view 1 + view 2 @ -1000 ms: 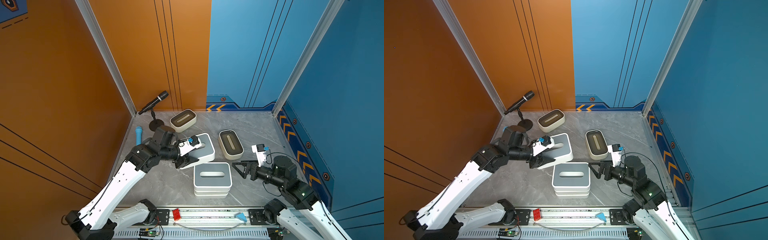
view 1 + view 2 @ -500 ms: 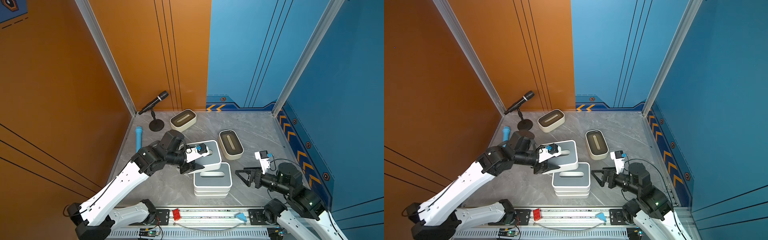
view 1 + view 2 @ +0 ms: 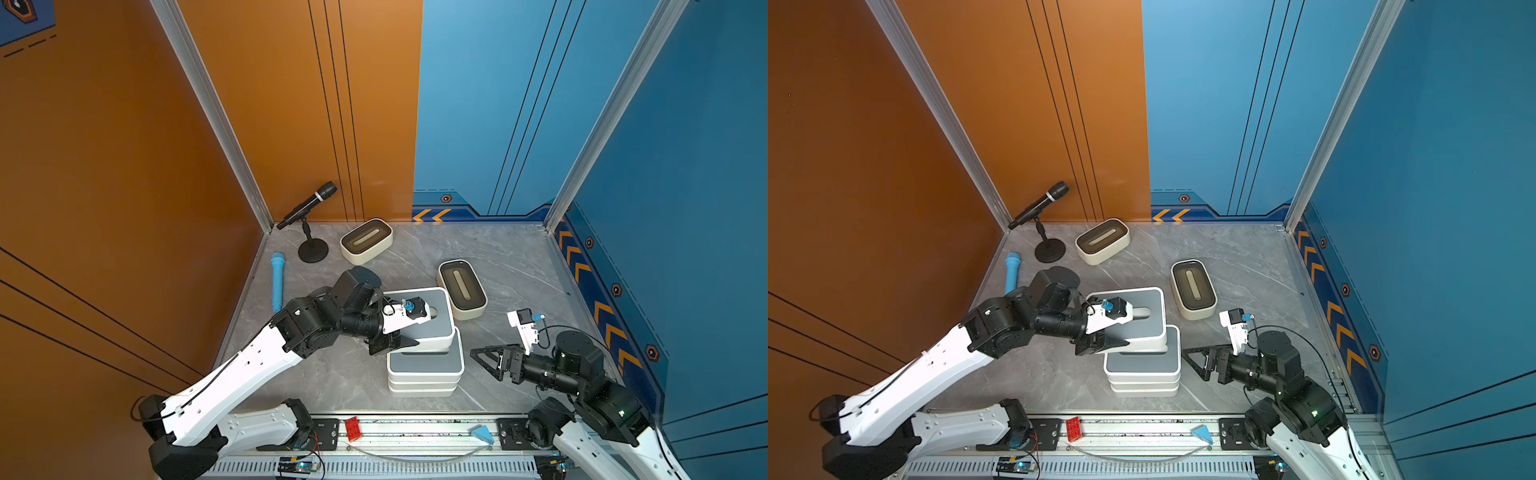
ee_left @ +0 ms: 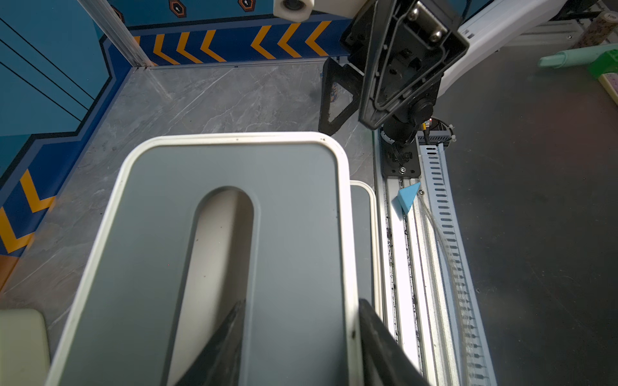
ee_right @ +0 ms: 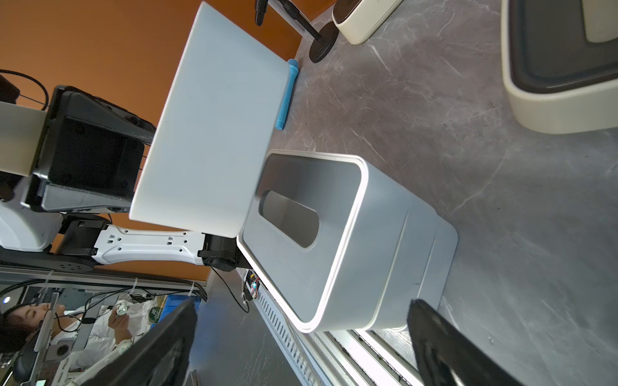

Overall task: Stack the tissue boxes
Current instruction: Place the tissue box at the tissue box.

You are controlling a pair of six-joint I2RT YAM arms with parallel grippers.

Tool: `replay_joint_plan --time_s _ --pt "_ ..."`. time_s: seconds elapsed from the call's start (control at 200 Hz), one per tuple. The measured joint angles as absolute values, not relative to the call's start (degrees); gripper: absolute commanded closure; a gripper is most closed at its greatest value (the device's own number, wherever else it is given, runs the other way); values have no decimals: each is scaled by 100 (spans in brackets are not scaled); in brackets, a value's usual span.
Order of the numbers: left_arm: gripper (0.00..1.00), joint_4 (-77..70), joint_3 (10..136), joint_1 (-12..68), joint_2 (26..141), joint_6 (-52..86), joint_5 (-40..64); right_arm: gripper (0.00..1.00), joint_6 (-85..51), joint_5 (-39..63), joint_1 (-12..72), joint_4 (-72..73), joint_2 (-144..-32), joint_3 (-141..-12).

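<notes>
Nearest the rail, a stack of white rectangular plastic tissue boxes topped by a grey slotted lid (image 3: pixel 426 365) is seen in both top views. Beside the stack and apart from it, the right gripper (image 3: pixel 487 361) is held with its jaws spread wide and empty.

Above the stack's far edge, a white plastic tissue box with a grey oval-slotted lid (image 3: pixel 432 320) is carried by the left gripper (image 4: pixel 301 347). The gripper is clamped on one long wall, with one finger in the slot and one outside. The box is tilted and overlaps only part of the stack.

Were it let go here, it would probably land askew and slide off the far side. Its lower edge may also catch the stack's raised rim and shove the stack toward the open gripper. With only one wall gripped, the box might pivot, and the slot finger might drag it on withdrawal.

Beyond the stack, a cream rounded box with a dark brown lid (image 3: pixel 461 289) lies close enough to be struck by a falling box. A second such box (image 3: pixel 366 240) lies farther off.
</notes>
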State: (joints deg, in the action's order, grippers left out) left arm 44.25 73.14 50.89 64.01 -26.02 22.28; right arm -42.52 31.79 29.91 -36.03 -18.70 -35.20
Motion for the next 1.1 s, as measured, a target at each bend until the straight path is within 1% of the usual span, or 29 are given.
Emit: replay_joint_plan --time_s 0.28,0.666,1.101 --pt "72 4311 7194 5393 6469 -2547 2005 0 -4466 3181 2956 -3612 -1522 -3474" --pt "72 3997 6941 5623 6469 -2397 1903 0 -4512 3199 2926 -3743 -1435 -3474" --pt "72 3876 6893 5671 6484 -2397 1905 0 -4554 3304 2926 -3758 -1402 -3474"
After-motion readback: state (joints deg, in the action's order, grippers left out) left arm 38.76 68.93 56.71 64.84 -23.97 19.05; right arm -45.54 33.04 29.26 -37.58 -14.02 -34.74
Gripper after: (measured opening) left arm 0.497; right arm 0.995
